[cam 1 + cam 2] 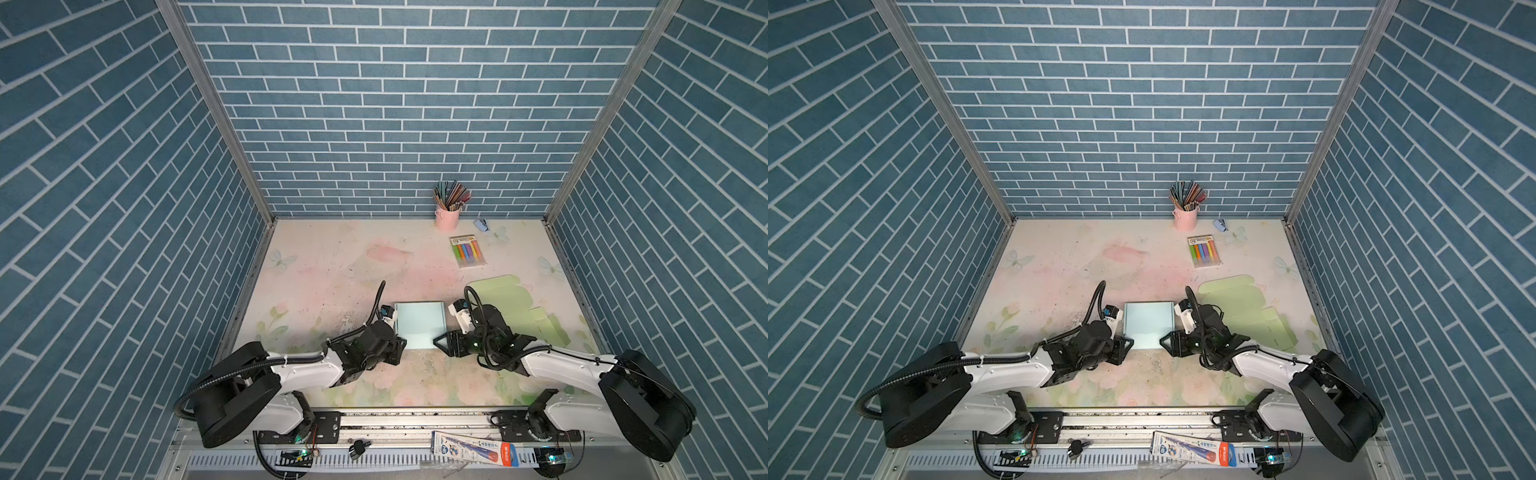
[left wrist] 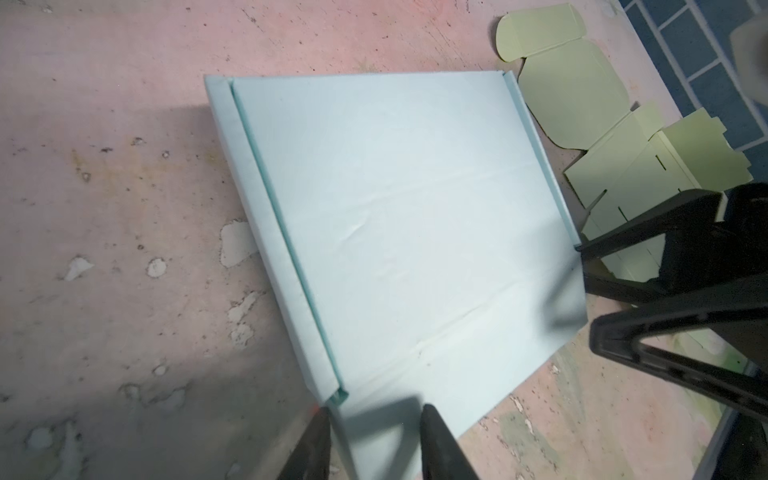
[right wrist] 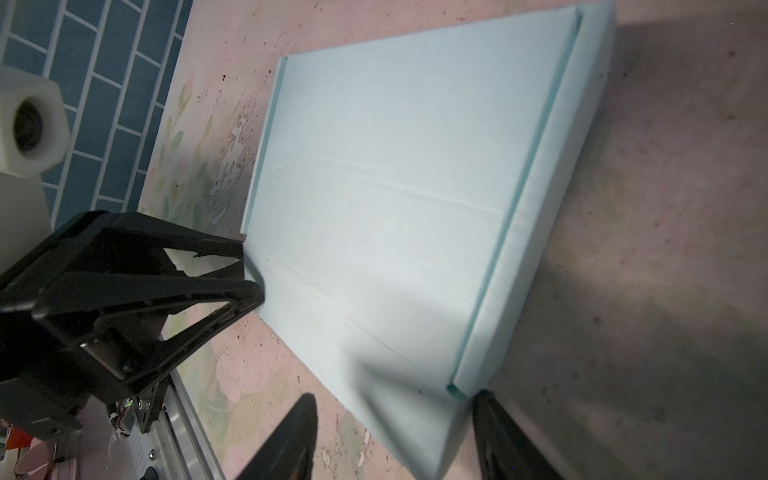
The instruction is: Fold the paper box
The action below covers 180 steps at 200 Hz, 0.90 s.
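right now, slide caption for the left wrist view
Open left gripper and right gripper flank the partly folded blue paper box

1 blue box (image 1: 419, 328), 1 grn box (image 1: 509, 299), 1 cup (image 1: 447, 219).

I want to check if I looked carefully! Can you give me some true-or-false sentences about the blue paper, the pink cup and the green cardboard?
1. The blue paper box lies between the left gripper and the right gripper. True.
2. The pink cup is empty. False: pencils fill it.
3. The green cardboard lies flat, to the right of the blue paper box. True.
4. The blue paper box has flat side edges. False: both are folded up.
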{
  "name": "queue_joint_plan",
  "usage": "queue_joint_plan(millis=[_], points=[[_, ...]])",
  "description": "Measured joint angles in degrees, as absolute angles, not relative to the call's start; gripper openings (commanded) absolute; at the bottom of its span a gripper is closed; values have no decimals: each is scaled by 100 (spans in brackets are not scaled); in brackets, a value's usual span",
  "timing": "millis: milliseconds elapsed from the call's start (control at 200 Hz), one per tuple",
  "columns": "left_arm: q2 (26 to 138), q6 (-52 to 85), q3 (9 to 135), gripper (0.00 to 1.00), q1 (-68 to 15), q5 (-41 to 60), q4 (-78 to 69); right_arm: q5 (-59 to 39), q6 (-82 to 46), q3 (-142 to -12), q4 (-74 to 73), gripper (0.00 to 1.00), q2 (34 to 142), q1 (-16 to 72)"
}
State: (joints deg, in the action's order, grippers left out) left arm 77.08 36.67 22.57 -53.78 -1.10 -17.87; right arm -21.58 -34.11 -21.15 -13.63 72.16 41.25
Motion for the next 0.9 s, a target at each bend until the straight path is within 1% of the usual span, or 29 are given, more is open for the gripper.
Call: queue_joint_plan(millis=[570, 770, 900], points=[[7682, 3625, 2257, 36, -5363, -121, -1765, -1922, -3308, -2117, -1369, 55, 7417, 4128], [7417, 3496, 2257, 39, -5238, -32, -1588, -1833, -3253, -2134, -1323, 52, 7417, 4136], [7155, 3393, 2248, 39, -5030, 62, -1452, -1811, -3249, -2163, -1321, 51, 7450, 4136]])
